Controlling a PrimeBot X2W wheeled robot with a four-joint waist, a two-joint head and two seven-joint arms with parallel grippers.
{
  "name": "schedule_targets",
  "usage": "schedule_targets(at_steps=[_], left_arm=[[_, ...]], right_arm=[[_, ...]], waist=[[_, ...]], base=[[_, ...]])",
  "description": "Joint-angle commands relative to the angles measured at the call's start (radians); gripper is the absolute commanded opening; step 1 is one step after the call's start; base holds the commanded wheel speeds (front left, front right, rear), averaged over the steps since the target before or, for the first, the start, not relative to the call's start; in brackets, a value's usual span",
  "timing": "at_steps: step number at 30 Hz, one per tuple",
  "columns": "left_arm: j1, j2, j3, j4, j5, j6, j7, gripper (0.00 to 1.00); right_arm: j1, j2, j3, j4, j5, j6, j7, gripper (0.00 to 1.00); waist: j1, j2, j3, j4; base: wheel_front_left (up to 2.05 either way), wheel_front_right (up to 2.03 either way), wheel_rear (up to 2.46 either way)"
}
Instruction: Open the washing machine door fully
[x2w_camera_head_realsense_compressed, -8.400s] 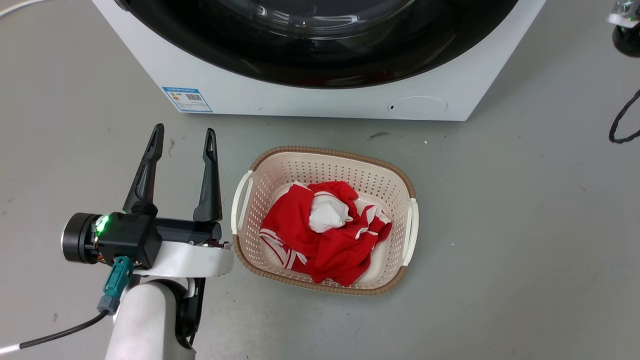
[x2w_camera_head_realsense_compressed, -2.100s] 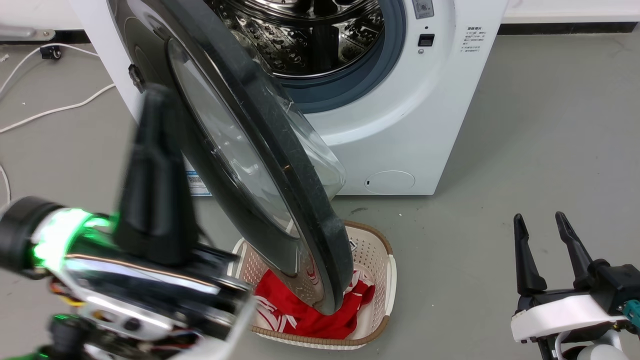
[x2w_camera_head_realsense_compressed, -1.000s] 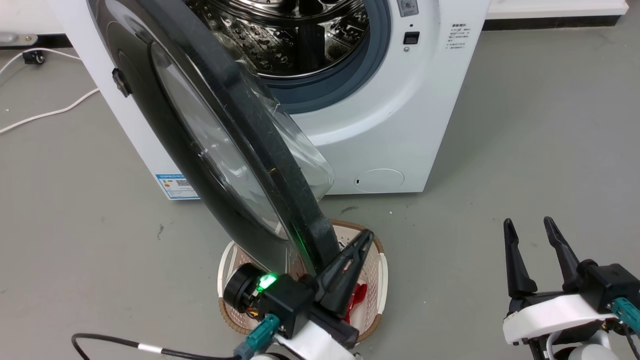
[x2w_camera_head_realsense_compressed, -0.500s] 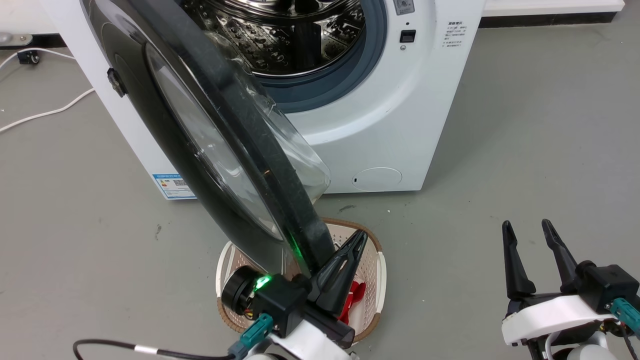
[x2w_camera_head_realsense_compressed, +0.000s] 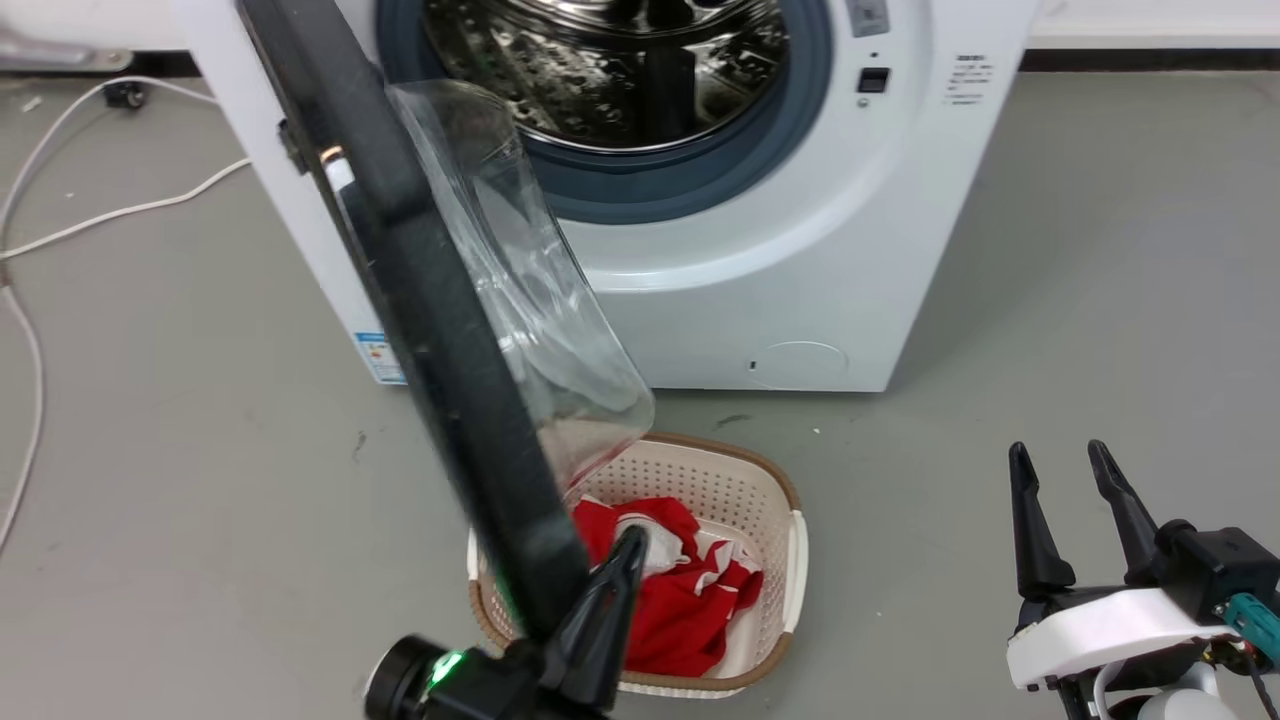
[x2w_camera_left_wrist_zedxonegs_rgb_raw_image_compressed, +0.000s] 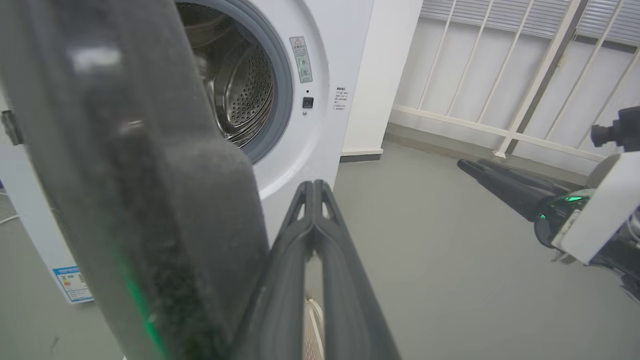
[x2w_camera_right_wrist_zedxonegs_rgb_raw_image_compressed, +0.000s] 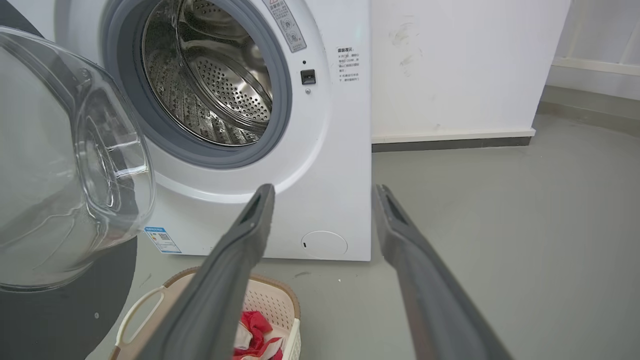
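Head view: sets pressed-together left gripper (x2w_camera_head_realsense_compressed: 628, 545) against inner rim of large round glossy black washing machine door (x2w_camera_head_realsense_compressed: 425, 300), edge-on just leftward; shows right gripper (x2w_camera_head_realsense_compressed: 1057, 450) spread, well apart.

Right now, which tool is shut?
The left tool, closed tight beside the washing machine door; the right tool stands open, away from it.

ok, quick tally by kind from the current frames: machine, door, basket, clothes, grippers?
Washing machine: 1
Washing machine door, standing open: 1
Laundry basket: 1
Clothes heap, red and white: 1
Grippers: 2, left gripper shut, right gripper open
Total: 6
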Motion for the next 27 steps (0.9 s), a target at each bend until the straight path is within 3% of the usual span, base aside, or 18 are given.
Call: schedule_targets(at_steps=[1, 7, 18, 27], left_arm=[[0.018, 0.021, 0.028, 0.0, -0.003, 0.023, 0.005, 0.0], [0.079, 0.033, 0.042, -0.053, 0.003, 0.065, 0.002, 0.0], [0.146, 0.055, 0.081, -0.099, 0.009, 0.117, -0.011, 0.0], [0.134, 0.087, 0.2, -0.036, -0.046, 0.154, -0.029, 0.0]], right_arm=[[-0.002, 0.002, 0.0, -0.006, -0.007, -0.001, 0.003, 1.0], [0.013, 0.002, -0.013, -0.022, -0.009, -0.001, 0.014, 1.0], [0.032, 0.002, -0.045, -0.05, -0.022, -0.001, 0.036, 1.0], [0.013, 0.001, -0.04, -0.058, -0.032, -0.001, 0.051, 1.0]], waist=[[0.0, 0.0, -0.002, 0.018], [0.0, 0.0, -0.005, 0.082], [0.0, 0.0, 0.005, 0.259], [0.0, 0.0, 0.026, 0.325]], base=[[0.0, 0.0, 0.0], [0.0, 0.0, 0.0], [0.0, 0.0, 0.0], [0.0, 0.0, 0.0]])
